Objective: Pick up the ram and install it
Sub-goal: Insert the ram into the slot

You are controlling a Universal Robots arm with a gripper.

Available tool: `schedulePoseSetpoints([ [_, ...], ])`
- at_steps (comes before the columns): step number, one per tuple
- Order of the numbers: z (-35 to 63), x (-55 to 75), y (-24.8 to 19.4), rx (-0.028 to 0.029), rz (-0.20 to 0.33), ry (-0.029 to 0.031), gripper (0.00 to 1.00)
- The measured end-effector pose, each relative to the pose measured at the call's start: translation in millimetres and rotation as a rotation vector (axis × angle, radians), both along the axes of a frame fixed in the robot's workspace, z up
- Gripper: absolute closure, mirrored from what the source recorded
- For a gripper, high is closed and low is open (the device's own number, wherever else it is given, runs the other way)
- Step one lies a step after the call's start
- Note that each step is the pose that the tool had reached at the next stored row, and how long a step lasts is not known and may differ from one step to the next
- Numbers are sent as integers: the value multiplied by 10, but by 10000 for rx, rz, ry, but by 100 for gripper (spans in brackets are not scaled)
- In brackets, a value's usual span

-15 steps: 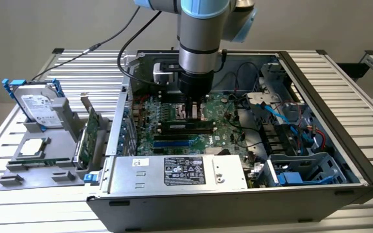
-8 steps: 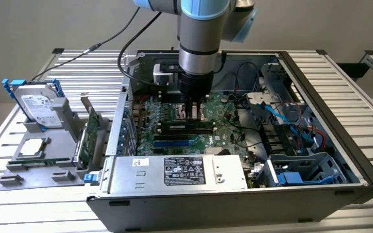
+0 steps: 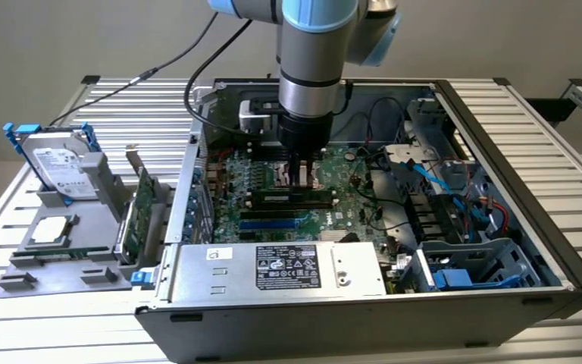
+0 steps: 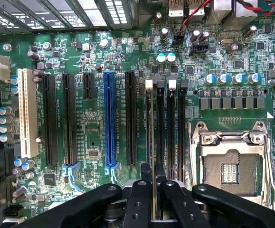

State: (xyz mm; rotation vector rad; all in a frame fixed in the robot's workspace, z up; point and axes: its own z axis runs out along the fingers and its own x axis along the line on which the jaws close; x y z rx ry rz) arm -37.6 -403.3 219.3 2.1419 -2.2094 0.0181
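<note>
Starting to let go of the long, thin green ram (image 4: 154,197) edge-on, the black two-fingered gripper (image 4: 154,172) is still almost shut on it, a finger (image 4: 144,190) at each face. In the exterior view, a grey plastic parts tray (image 3: 39,265) is sitting at nine o'clock of the open black computer case (image 3: 564,258), carrying a silver hard drive (image 3: 61,167) and a green expansion card (image 3: 145,201) standing on edge. At the case's centre the gripper is hovering low over the large green motherboard (image 4: 99,47), the ram running in line with the black memory slots (image 4: 171,123); contact cannot be judged. A silver power supply box (image 3: 281,269) is lying at six o'clock.
</note>
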Motion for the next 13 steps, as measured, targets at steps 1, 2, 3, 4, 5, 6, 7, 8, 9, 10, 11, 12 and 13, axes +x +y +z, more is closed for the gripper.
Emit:
schedulePoseSetpoints([
  [1, -2, 0, 2, 0, 0, 2, 86],
  [2, -3, 0, 4, 1, 1, 4, 86],
  [3, -4, 0, 7, 0, 1, 6, 86],
  [4, -5, 0, 10, 0, 1, 7, 86],
  [5, -6, 0, 11, 2, 0, 8, 86],
  [6, -6, 0, 12, 1, 1, 9, 86],
  [7, -6, 0, 13, 1, 1, 9, 86],
  [8, -6, 0, 14, 1, 0, 9, 86],
  [9, -6, 1, 15, 0, 1, 9, 86],
  [10, -6, 1, 15, -2, 1, 9, 86],
  [11, -6, 1, 16, -7, 1, 10, 86],
  [12, -6, 0, 16, -13, 1, 13, 86],
  [13, -6, 1, 16, -25, 1, 16, 86],
])
